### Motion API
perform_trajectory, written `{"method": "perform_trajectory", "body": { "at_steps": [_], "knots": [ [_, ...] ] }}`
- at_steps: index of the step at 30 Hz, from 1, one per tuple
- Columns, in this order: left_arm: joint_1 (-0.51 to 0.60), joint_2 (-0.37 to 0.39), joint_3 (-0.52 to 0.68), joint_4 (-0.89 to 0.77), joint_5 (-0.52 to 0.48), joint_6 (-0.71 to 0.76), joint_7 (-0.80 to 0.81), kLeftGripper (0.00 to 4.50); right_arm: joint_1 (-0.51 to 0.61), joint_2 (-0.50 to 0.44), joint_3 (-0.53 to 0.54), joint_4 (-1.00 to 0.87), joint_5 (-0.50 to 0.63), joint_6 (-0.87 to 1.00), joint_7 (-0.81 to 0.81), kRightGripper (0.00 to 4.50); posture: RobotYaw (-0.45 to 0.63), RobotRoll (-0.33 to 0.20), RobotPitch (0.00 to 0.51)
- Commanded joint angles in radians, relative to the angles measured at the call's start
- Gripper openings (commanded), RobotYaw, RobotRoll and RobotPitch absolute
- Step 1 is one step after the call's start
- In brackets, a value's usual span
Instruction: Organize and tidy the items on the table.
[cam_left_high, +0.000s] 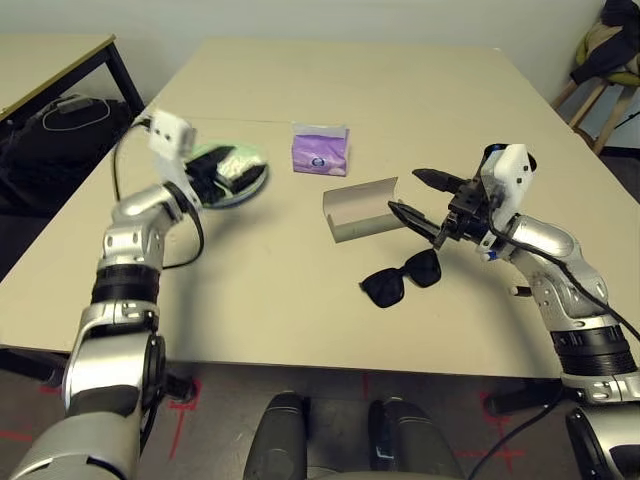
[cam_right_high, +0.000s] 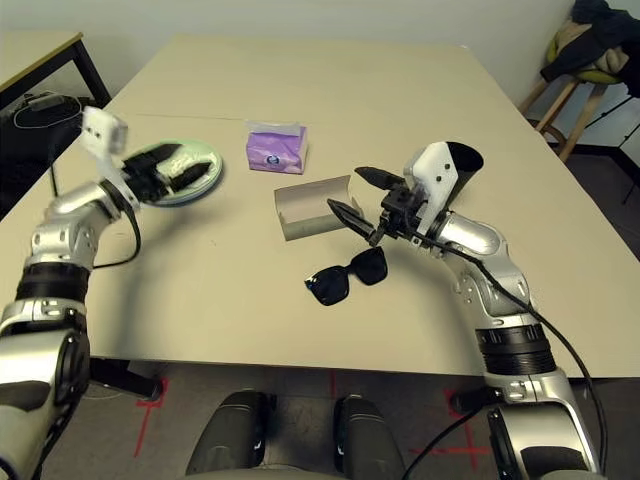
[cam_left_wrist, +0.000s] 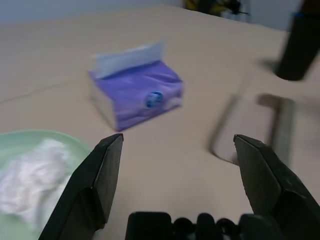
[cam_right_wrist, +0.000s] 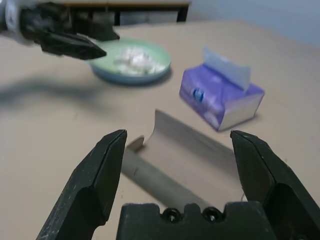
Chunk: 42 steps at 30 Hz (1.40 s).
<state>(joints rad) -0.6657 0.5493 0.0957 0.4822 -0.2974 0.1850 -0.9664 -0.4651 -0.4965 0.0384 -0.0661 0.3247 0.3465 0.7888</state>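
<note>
Left claw (cam_right_high: 188, 165) released, looks empty, by plates (cam_right_wrist: 131, 78) holding white tissue (cam_right_wrist: 138, 61), 10 o'clock from opened glasses case (cam_right_high: 317, 223). Right claw (cam_right_high: 344, 187) released, 2 o'clock. Purple packet (cam_right_high: 277, 150) 11; sunglasses (cam_right_high: 330, 285) 5.
</note>
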Motion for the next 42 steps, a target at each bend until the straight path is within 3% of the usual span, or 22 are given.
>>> {"method": "perform_trajectory", "body": {
  "at_steps": [1, 9, 13, 22, 29, 42],
  "knots": [
    [0.048, 0.015, -0.046, -0.094, -0.011, -0.019, -0.104, 4.47, -0.027, -0.091, 0.05, -0.081, -0.03, 0.135, 0.033, 4.5, 0.2, 0.0, 0.105],
    [0.109, -0.007, -0.08, -0.176, -0.052, -0.075, -0.258, 4.47, -0.107, -0.246, 0.144, -0.192, -0.056, 0.313, 0.123, 4.5, 0.21, 0.0, 0.133],
    [0.144, -0.008, -0.106, -0.221, -0.092, -0.088, -0.366, 4.47, -0.236, -0.314, 0.268, -0.17, -0.137, 0.351, 0.21, 4.5, 0.21, 0.0, 0.149],
    [0.179, -0.025, -0.149, -0.286, -0.094, -0.07, -0.381, 4.47, -0.418, -0.414, 0.519, -0.139, -0.315, 0.31, 0.464, 4.5, 0.24, 0.0, 0.165],
    [0.202, -0.039, -0.149, -0.327, -0.095, -0.056, -0.339, 4.47, -0.481, -0.403, 0.591, -0.08, -0.445, 0.109, 0.596, 4.5, 0.26, 0.0, 0.166],
    [0.259, -0.019, -0.151, -0.398, -0.096, -0.029, -0.303, 4.47, -0.425, -0.363, 0.593, -0.085, -0.568, -0.05, 0.692, 4.5, 0.27, 0.0, 0.166]
  ]
}}
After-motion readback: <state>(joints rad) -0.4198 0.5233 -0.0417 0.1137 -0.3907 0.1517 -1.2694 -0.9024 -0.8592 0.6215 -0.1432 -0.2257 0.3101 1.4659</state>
